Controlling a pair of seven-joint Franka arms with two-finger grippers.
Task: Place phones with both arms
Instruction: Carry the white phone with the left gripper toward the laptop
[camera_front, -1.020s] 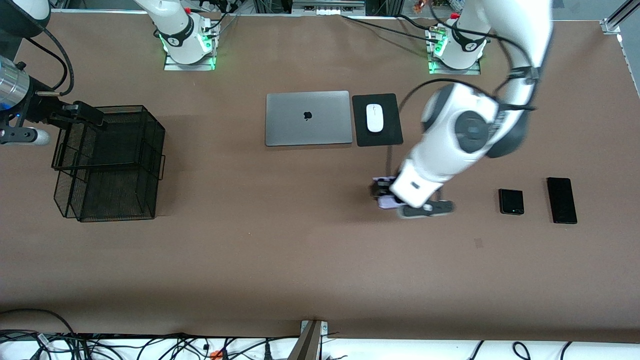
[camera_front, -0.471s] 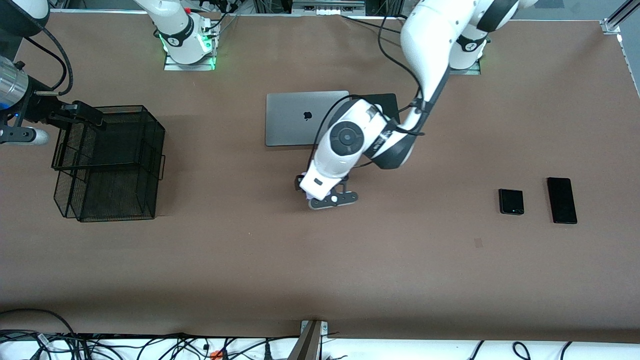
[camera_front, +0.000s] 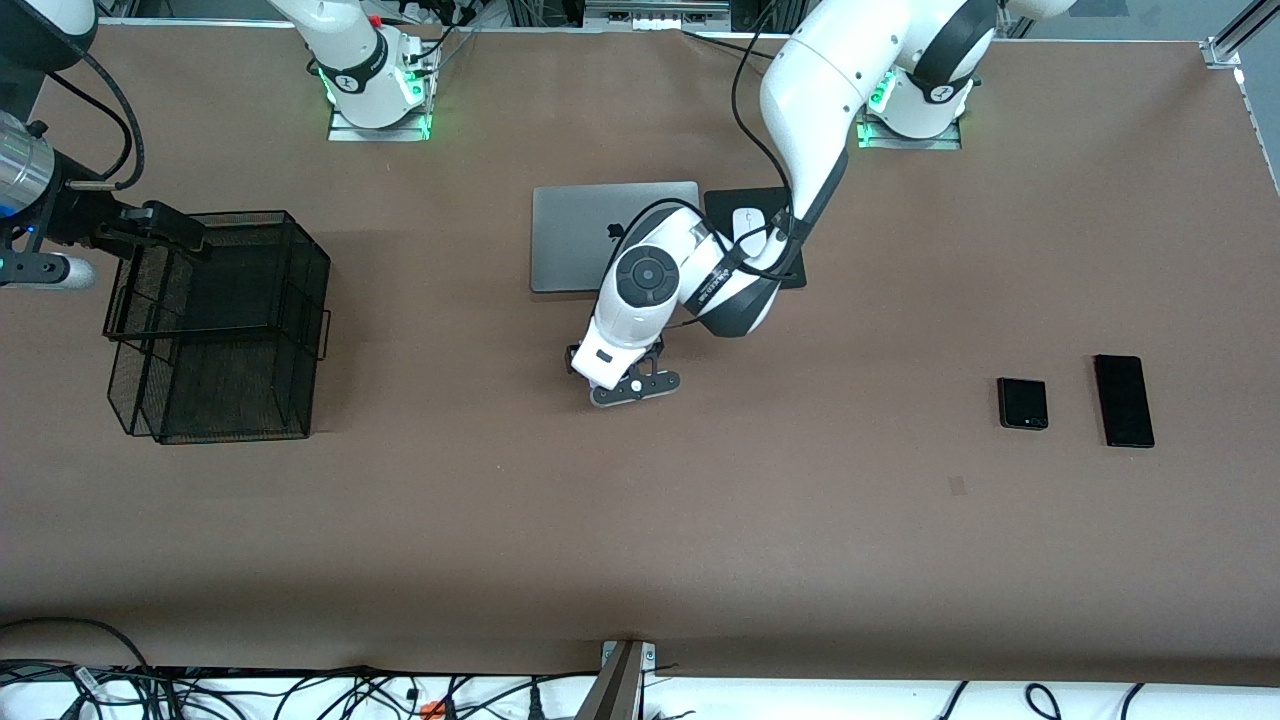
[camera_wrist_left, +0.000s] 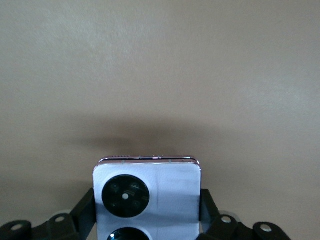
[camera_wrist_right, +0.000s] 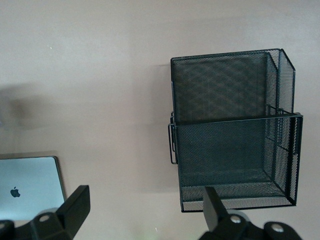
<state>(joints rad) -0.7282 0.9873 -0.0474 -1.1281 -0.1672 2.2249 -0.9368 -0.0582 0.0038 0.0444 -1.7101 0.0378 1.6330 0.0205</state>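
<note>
Item: lilac phone (camera_wrist_left: 147, 197). It was held crosswise between the closed jaws of the left gripper (camera_front: 612, 385), with two black camera circles shown in the left wrist view, the lower one cut off by the picture's edge. In the front view the phone was hidden beneath the gripper and wrist.

Change recorded: over the last second the left gripper was carried, with the phone, from a spot near the small black phone (camera_front: 1022, 403) toward the right arm's end of the table. It was now over bare table (camera_front: 640, 520), above a spot nearer the front camera than the silver laptop (camera_front: 580, 235). By judgement, one phone was being lowered to the table in front of the laptop; no placement was yet made.

Item: small black phone and long black slab (camera_front: 1123, 400). Both were left lying flat toward the left arm's end of the table, just beside each other but apart, untouched.

Item: right gripper (camera_wrist_right: 145, 210). It was kept waiting, spread wide and empty, above the basket's end of the table; the basket (camera_wrist_right: 235, 130) and a corner of the laptop (camera_wrist_right: 30, 185) were seen beneath it.

Not determinable: whether anything lay inside the basket, whose dark mesh obscured its floor. The white mouse (camera_front: 745, 232) and its pad were partly covered by the left arm.
</note>
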